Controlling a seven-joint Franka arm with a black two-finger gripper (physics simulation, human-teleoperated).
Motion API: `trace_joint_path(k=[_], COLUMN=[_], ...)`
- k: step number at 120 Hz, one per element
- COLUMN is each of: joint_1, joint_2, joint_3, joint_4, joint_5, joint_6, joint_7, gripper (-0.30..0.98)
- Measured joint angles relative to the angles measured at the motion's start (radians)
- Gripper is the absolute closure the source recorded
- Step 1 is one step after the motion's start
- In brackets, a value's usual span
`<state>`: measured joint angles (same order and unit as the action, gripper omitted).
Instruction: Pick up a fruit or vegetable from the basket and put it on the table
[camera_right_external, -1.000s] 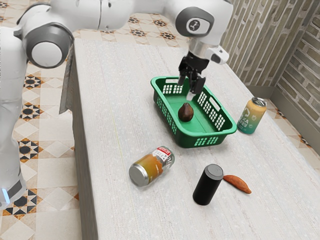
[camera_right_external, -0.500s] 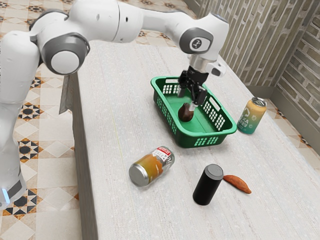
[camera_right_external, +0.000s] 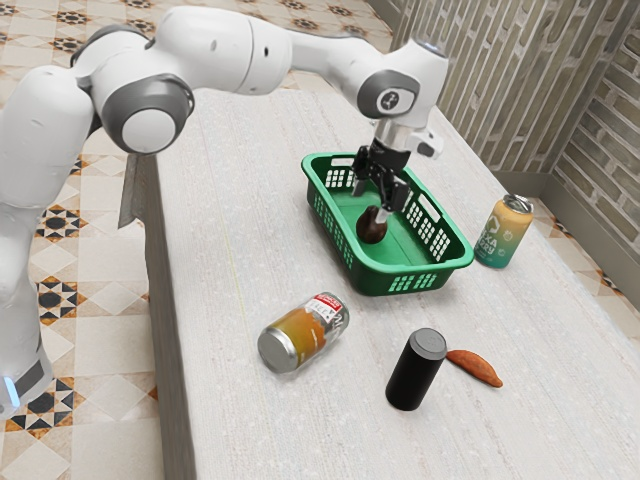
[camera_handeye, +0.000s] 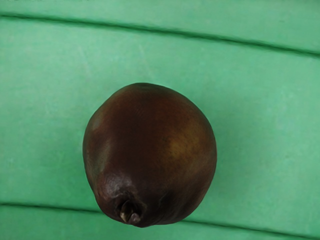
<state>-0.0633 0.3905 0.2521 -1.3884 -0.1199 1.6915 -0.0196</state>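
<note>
Fruit (camera_right_external: 371, 229) is lying inside the basket (camera_right_external: 420, 270); at its twelve o'clock in the exterior view, the gripper (camera_right_external: 371, 201) is hanging wide open, empty. Probably firm and slippery, it is needing a middle hold.

Reads "KA" within larger lettering on the yellow-and-teal can (camera_right_external: 495, 240), at three o'clock in the exterior view; too small to read on the lying can's red label (camera_right_external: 327, 301), at six o'clock.

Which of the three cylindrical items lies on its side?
The orange can with the red label patch; the yellow-teal can and black cylinder stand upright.
</note>
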Motion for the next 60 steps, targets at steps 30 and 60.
trace_joint_path(k=[30,60], joint_1=[0.000,0.001], joint_2=[0.012,0.036], joint_3=[-0.007,-0.006], joint_4=[0.002,0.001], joint_5=[0.002,0.002], joint_6=[0.037,0.080], joint_7=[0.017,0.028], gripper=[0.00,0.00])
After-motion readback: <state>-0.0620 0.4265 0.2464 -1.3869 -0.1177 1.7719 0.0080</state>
